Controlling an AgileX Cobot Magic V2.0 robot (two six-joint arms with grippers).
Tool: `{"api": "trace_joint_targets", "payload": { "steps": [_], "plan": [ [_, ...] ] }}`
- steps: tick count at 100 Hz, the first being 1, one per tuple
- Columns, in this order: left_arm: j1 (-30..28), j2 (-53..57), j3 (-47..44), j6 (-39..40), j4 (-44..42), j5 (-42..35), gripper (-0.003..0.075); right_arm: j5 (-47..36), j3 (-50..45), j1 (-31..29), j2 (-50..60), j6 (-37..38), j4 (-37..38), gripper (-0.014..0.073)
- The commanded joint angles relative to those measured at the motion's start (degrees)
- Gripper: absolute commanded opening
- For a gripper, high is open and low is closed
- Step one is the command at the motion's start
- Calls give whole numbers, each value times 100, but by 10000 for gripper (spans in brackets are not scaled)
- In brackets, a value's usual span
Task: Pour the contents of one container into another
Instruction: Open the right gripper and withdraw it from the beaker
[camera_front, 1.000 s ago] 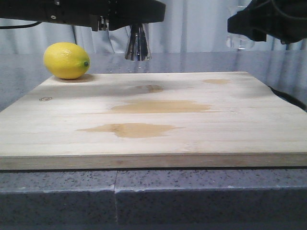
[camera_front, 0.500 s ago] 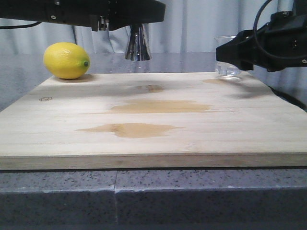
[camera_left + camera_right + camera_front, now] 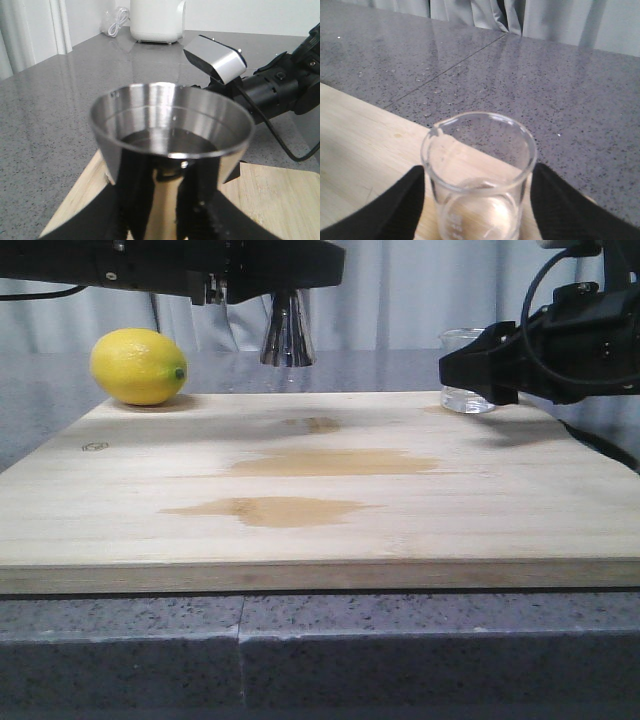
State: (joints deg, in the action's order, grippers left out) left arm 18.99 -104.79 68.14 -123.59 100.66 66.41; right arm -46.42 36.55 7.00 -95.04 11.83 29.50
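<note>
The steel jigger (image 3: 288, 336) hangs above the board's far edge, left of centre, with my left gripper (image 3: 286, 298) shut on it. In the left wrist view the jigger (image 3: 170, 131) stands upright with dark liquid in its upper cup, and the left gripper (image 3: 167, 200) clamps its lower part. The glass beaker (image 3: 464, 386) stands upright at the board's far right corner. My right gripper (image 3: 480, 368) is opening around it. In the right wrist view the beaker (image 3: 480, 180) looks nearly empty, with the black fingers (image 3: 395, 205) at its sides.
A yellow lemon (image 3: 138, 366) lies at the far left corner of the wooden board (image 3: 320, 530), which carries tan stains (image 3: 275, 510). Grey stone counter surrounds the board. A white appliance (image 3: 156, 20) stands far back on the counter.
My right gripper has come down and leftward with the beaker, from high at the right to the board's far right corner. The left gripper and jigger have not moved.
</note>
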Motion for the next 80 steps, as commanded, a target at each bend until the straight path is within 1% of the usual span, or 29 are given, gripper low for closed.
{"api": "trace_joint_targets", "payload": {
  "steps": [1,7,11,19,24,30,41,47,53,59,72,80],
  "plan": [
    [52,327,175,39,534,557,199,-407,141,-6,197,-35,-33,524],
    [52,327,175,39,534,557,199,-366,141,-6,265,-35,-33,579],
    [52,327,175,39,534,557,199,-283,141,-6,350,-25,-8,598],
    [52,327,175,39,534,557,199,-73,91,-5,581,-13,60,601],
    [52,327,175,39,534,557,199,110,76,-5,756,138,146,601],
    [52,327,175,39,534,557,199,482,63,-5,965,424,328,601],
    [52,327,175,39,534,557,199,1333,63,32,1437,1371,830,601],
    [52,327,175,39,534,557,199,1871,63,128,1658,1732,1219,601],
    [52,327,175,39,534,557,199,2375,63,256,1903,2045,1399,601],
    [52,327,175,39,534,557,199,2809,63,399,2120,2161,1425,601],
    [52,327,175,39,534,557,199,3814,63,757,2600,2173,1400,601],
    [52,327,175,39,534,557,199,4311,63,957,2880,2173,1254,600]
  ]
}}
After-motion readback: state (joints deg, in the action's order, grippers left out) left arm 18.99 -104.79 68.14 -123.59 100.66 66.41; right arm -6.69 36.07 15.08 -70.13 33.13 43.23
